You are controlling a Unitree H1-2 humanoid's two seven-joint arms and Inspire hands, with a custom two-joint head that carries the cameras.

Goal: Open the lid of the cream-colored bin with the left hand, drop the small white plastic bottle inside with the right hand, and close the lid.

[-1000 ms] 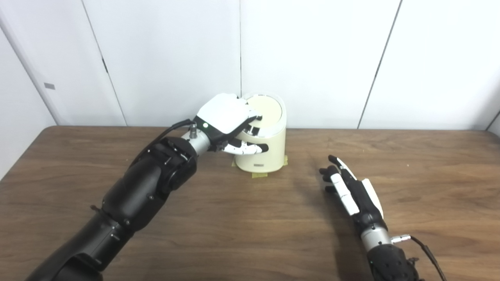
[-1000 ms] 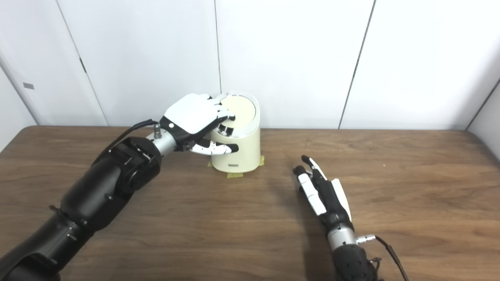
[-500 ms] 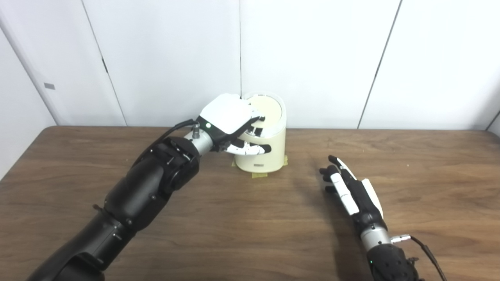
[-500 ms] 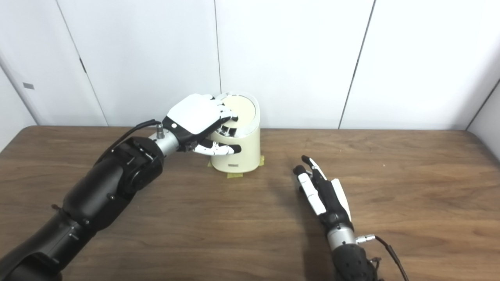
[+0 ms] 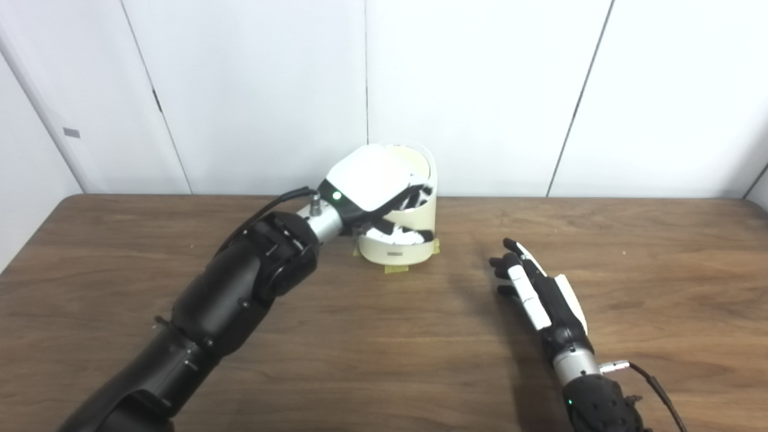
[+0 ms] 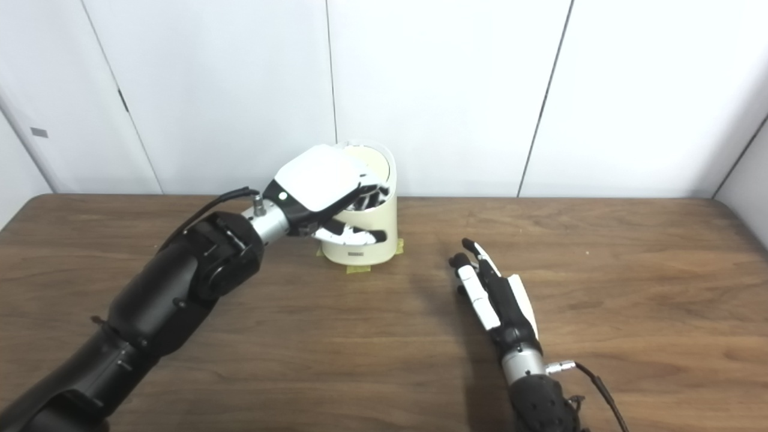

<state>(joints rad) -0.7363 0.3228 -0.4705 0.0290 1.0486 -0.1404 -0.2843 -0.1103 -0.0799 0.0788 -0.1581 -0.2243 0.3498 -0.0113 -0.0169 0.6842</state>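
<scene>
Left hand [image 5: 372,183] curled over the cream bin [image 5: 401,243] at the worktop's [image 5: 384,348] far edge — fingers [image 5: 408,235] wrapped around its front, lid lying shut beneath the palm. Right hand [image 6: 493,295] upright above the wood — fingers apart, empty. Bottle unseen.
</scene>
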